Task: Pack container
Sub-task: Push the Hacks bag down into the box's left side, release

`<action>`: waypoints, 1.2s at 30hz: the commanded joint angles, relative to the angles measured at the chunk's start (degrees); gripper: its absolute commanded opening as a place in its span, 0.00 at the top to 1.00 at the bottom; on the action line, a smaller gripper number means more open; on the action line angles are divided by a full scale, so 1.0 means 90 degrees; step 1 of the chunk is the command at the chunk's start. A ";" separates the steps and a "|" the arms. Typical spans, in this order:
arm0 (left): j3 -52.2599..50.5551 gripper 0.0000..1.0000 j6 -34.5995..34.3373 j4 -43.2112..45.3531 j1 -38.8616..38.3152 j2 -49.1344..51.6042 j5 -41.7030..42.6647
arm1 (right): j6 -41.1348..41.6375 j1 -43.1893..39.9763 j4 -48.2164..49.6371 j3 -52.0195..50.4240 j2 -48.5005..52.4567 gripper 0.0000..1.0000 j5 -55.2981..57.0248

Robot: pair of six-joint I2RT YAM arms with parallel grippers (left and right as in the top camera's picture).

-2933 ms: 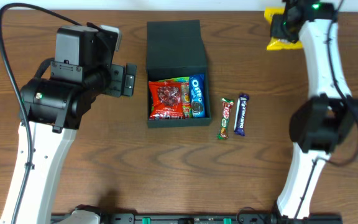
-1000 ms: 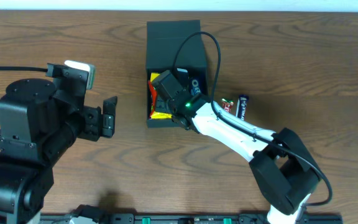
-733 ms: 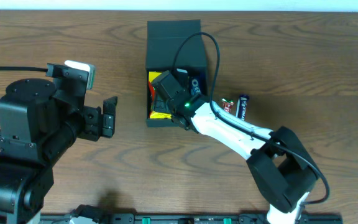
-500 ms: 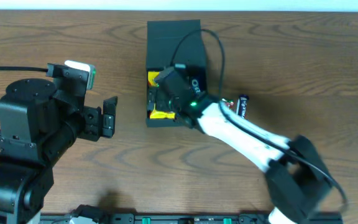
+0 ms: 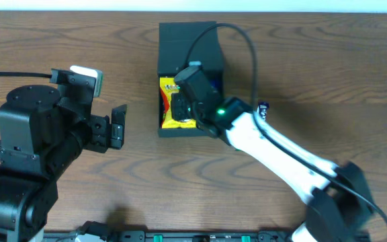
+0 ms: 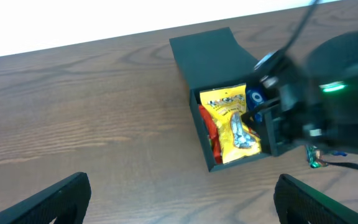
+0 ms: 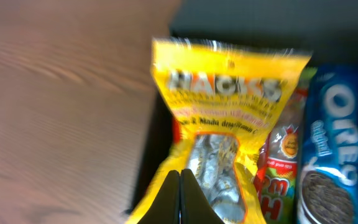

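Note:
The container [image 5: 187, 47], a dark box with its flap lid folded back, lies at the table's far middle and shows in the left wrist view as the container [image 6: 210, 53]. Inside it a yellow snack packet [image 7: 229, 124] lies on top of a red packet [image 7: 284, 162], next to a blue Oreo pack [image 7: 331, 155]. My right gripper [image 7: 179, 186] hovers just over the yellow packet [image 5: 168, 107], jaws pressed together with nothing between them. My left gripper [image 6: 182, 205] stands wide open over bare wood left of the box.
A purple candy bar [image 5: 263, 107] peeks out beside the right arm [image 5: 274, 144], right of the box. The left arm's bulky body [image 5: 32, 154] fills the near left of the table.
The right gripper let go of the yellow packet, which now lies in the box, then closed empty and drew back a little. The left arm has not moved.

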 commanded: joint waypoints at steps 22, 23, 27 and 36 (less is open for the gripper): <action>0.0085 0.05 -0.0073 -0.0017 0.0015 -0.0007 -0.0002 | -0.0758 -0.0369 0.0794 0.0189 0.0126 0.99 -0.0168; 0.0085 0.05 -0.0073 -0.0017 0.0015 -0.0007 -0.0002 | -0.0760 -0.0396 0.0818 0.0189 0.0170 0.99 -0.0141; 0.0085 0.05 -0.0073 -0.0015 0.0015 -0.0007 -0.0002 | -0.0758 -0.0461 0.0957 0.0189 0.0614 0.99 -0.0141; 0.0085 0.05 -0.0075 -0.0015 0.0015 -0.0007 -0.0002 | -0.0755 -0.0495 0.1343 0.0189 0.1603 0.99 -0.0216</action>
